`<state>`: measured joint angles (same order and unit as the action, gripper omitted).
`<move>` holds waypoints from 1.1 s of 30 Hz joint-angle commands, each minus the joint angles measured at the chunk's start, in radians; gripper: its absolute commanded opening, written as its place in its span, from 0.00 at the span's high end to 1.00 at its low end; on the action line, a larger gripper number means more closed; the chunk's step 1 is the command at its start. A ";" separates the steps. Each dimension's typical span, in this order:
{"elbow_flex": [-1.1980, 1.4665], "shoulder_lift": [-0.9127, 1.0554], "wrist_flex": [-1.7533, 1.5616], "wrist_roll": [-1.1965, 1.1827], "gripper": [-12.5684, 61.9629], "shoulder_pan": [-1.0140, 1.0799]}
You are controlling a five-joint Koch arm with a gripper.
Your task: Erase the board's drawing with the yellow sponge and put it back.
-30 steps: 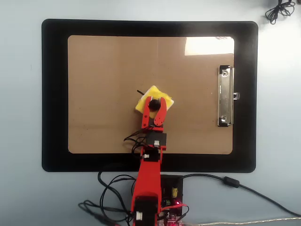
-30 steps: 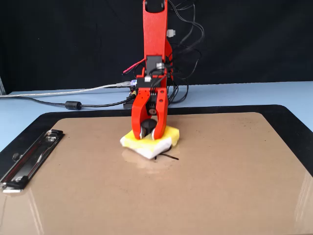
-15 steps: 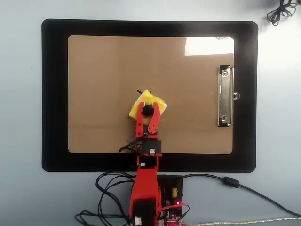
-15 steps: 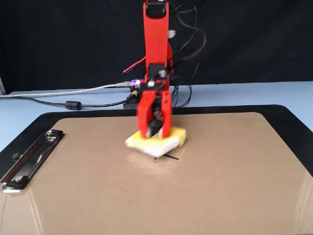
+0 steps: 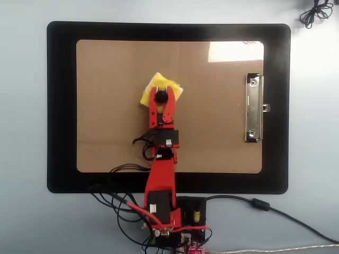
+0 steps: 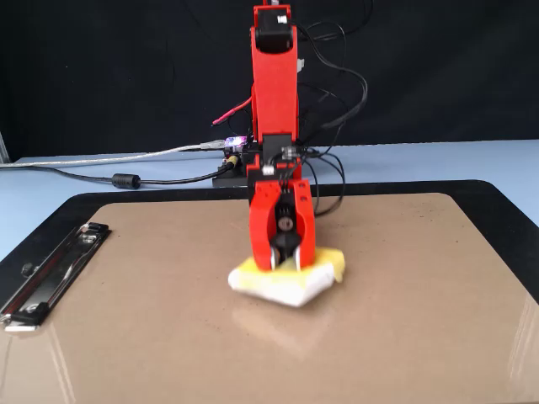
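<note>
The yellow sponge [image 5: 160, 89] is being clamped by its black knob [image 5: 160, 97] between the gripper [image 6: 284, 257] fingers, pressed flat on the board [image 5: 106, 106]. It's judged light and soft (compressible), so the stiff knob is being used for hold.

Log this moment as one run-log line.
phase: wiping | gripper: shut on yellow sponge knob | sponge: flat on board | drawing: none visible | clip: clear of arm
</note>
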<state>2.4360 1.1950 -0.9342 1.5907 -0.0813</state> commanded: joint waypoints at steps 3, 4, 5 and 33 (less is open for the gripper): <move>0.321 0.224 -0.074 0.006 0.94 0.006; 0.374 0.264 -0.081 0.008 0.94 0.006; 0.420 0.290 -0.078 0.008 0.94 0.006; 0.011 0.115 0.130 0.006 0.94 0.107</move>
<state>2.5035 1.3837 -0.8023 1.5846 0.0184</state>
